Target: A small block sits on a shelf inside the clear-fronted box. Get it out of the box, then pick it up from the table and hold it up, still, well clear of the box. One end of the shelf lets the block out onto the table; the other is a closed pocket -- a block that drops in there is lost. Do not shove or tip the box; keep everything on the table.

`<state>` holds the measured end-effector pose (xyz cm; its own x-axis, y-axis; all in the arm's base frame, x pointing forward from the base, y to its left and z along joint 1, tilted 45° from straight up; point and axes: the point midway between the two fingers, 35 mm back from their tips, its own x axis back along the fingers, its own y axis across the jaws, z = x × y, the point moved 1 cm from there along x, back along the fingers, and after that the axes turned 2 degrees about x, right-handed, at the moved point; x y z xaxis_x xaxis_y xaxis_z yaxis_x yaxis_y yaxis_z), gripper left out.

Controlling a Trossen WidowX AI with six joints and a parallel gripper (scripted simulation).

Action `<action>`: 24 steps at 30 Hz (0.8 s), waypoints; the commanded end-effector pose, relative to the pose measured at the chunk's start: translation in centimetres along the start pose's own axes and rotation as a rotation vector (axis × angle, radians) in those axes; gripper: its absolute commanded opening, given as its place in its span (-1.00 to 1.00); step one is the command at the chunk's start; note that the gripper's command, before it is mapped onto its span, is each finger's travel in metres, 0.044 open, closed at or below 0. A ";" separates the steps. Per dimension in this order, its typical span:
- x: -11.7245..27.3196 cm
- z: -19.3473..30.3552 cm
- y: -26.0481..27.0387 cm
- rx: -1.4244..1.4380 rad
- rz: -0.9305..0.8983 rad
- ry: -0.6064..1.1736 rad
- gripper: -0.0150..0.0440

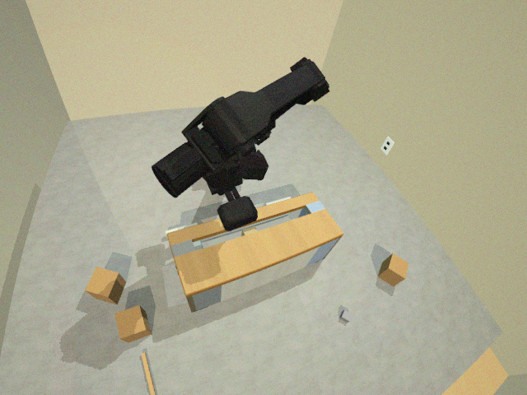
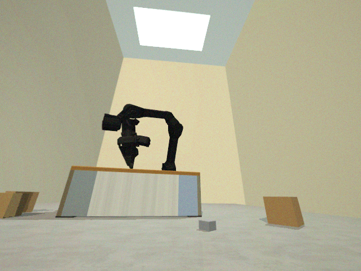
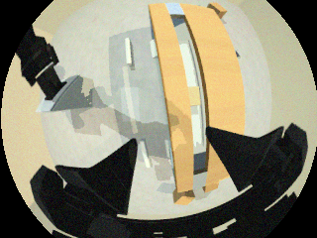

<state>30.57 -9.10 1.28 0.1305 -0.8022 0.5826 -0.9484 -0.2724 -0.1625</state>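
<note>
While the black robot gripper [image 1: 237, 212] [image 2: 131, 167] [image 3: 172, 137] pointed down by the long box, its two black fingers were wide open and had hold of nothing. In the wrist view, one finger was at 8 o'clock and the other at 4 o'clock. From the side, the tips showed just over the line of the box's top, but I could not tell how far down they were.

Under the hand was the long box with an orange wood top and a pale front [image 1: 263, 255] [image 2: 132, 192] [image 3: 223, 74]. It had a long slot in its top. Down in the slot was the small pale tan block [image 1: 249, 232] [image 3: 194, 95], on the shelf near the middle, away from both ends. In the wrist view it was at 1 o'clock from the gap between the fingers.

The black arm [image 1: 242, 112] [image 2: 153, 113] bent over from behind the box.

Seen from the top, a tiny grey block [image 1: 344, 315] [image 2: 207, 225] sat at 4 o'clock from the box. One orange wood cube [image 1: 394, 270] [image 2: 281, 211] was between 3 and 4 o'clock. Two more orange cubes [image 1: 105, 285] were off near 8 and 9 o'clock. A thin wood stick [image 1: 147, 374] lay at 7 o'clock. A white wall socket [image 1: 387, 145] was at 2 o'clock.
</note>
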 end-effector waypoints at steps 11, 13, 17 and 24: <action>-1.1 0.1 -0.1 0.000 0.008 -0.022 0.86; -1.4 0.1 -0.1 0.000 0.008 -0.022 0.86; -2.1 0.2 -0.1 0.000 0.008 -0.022 0.86; -3.2 0.4 -0.1 0.000 0.008 -0.022 0.86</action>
<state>30.50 -7.14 -0.45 0.1323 -0.8133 0.5665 -0.9467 -0.2730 -0.1708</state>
